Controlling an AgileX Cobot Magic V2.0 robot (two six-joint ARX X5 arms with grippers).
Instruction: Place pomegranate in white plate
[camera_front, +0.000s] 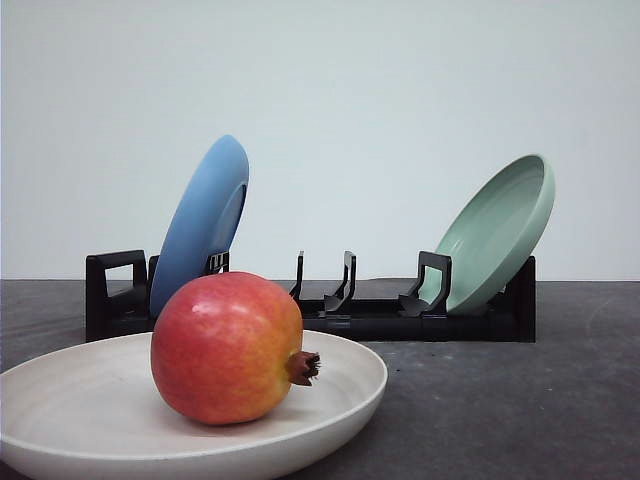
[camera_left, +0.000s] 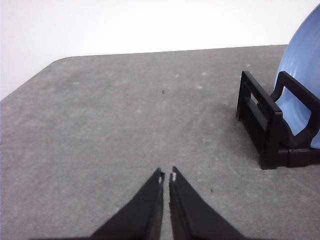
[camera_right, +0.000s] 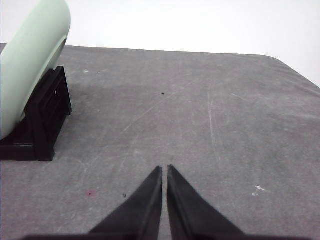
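The pomegranate (camera_front: 228, 348), red with yellow-orange patches and a dark brown crown pointing right, rests inside the white plate (camera_front: 355, 385) at the near left of the front view. My left gripper (camera_left: 166, 176) is shut with nothing between its fingers, over bare grey table to the left of the rack's blue-plate end. My right gripper (camera_right: 164, 170) is also shut and holds nothing, over bare table to the right of the rack's green-plate end.
A black dish rack (camera_front: 360, 318) stands behind the white plate. A blue plate (camera_front: 200, 222) leans in its left slot and a pale green plate (camera_front: 498, 232) in its right slot. The rack (camera_left: 267, 127) and the green plate (camera_right: 27, 65) also appear in the wrist views.
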